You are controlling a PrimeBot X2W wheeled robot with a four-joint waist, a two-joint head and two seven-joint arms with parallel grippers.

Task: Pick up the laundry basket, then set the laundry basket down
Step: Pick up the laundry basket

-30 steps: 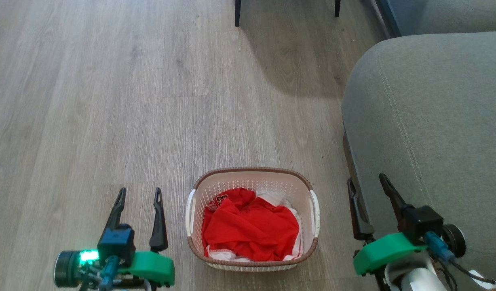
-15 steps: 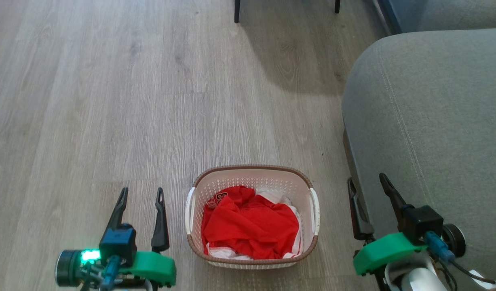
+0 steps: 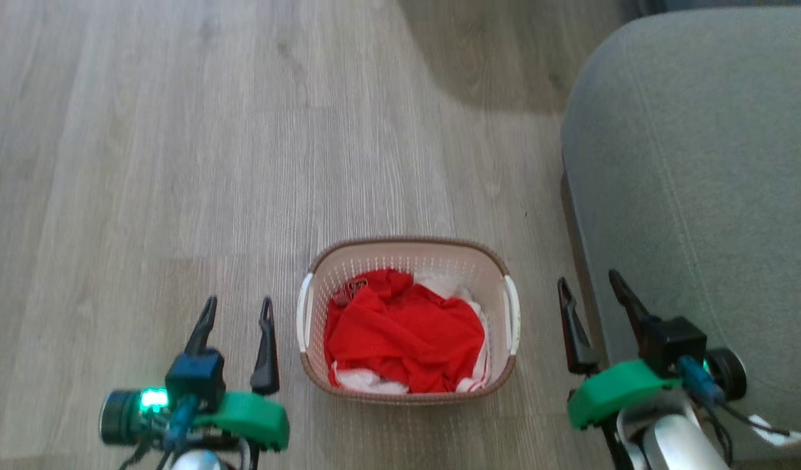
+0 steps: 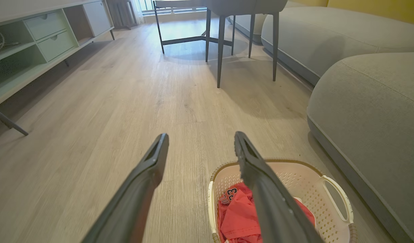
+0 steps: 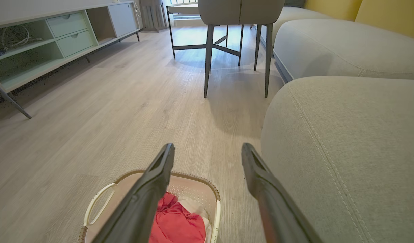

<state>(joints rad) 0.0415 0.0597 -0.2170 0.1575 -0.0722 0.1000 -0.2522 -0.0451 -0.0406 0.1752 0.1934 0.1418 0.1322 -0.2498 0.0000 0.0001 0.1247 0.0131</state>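
laundry basket (image 3: 405,260): upright on the floor (image 3: 178,163), close to the floor's right edge at the foot of the grey sofa (image 3: 700,163), with a strip of bare boards between. red clothes (image 3: 407,329) inside, heaped over white ones, below the brown rim (image 3: 407,240). not yet lifted.

left gripper (image 3: 238,301): fingers parted, nothing held, just beside the left handle (image 3: 302,312), no contact.

right gripper (image 3: 587,278): fingers parted, nothing held, near the right handle (image 3: 512,313), between basket and sofa. wider gap to its handle than on the left.

step in hand, as judged: approach for a two-handed pickup. task at its very start.

notes for doing it well:
- bring each gripper down and inward to its own handle, matched in pace, the right covering more ground.
- aim for the white handle bar: one finger through the loop, one outside, then close. avoid clamping the rim or the perforated wall.
- watch the left inner finger (image 4: 260,182) in the left wrist view, overlapping the basket there: keep it outside the near wall, out of the clothes. same check for the right inner finger (image 5: 149,189) in the right wrist view.
- right side: little room. keep the outer finger off the sofa.
- no cloth pinched against a handle.
- lift level, both sides together. thin plastic likely to flex or tip under an uneven pull. set down flat.
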